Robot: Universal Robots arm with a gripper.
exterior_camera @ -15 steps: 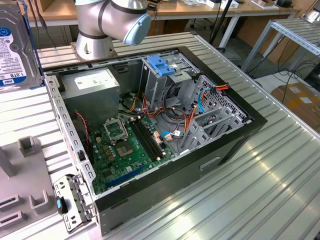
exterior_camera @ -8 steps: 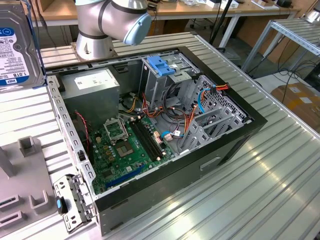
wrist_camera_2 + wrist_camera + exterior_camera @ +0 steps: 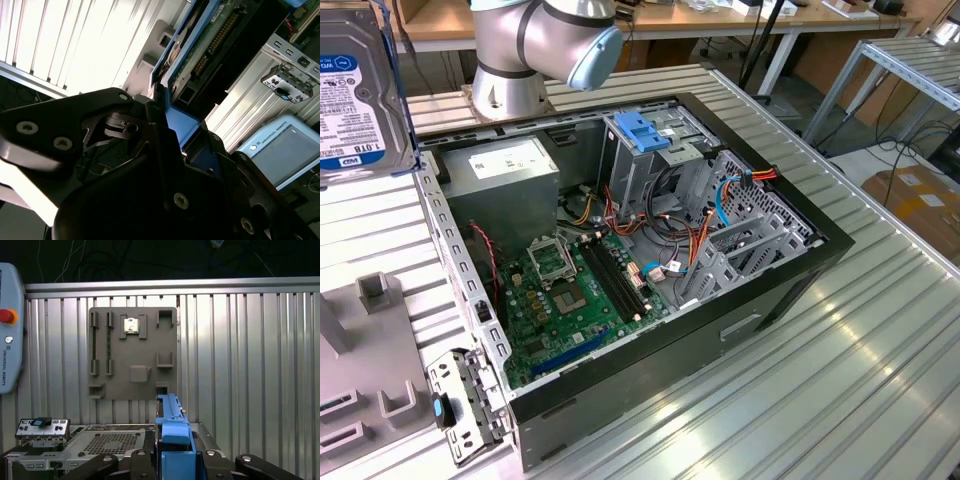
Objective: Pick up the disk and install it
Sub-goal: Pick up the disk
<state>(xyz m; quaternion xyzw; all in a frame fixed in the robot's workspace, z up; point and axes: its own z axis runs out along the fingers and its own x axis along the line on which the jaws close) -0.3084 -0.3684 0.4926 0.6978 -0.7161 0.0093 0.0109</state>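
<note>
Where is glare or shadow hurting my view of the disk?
Second wrist view: table washed out white, gripper in deep shadow, disk readable. First wrist view: evenly lit, no glare. Exterior view: soft sheen on the table, disk well lit.

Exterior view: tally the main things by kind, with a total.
disk: 1
PC case: 1
power supply: 1
motherboard: 1
blue latch: 1
grey fixture: 1
arm: 1
Total: 7
</note>
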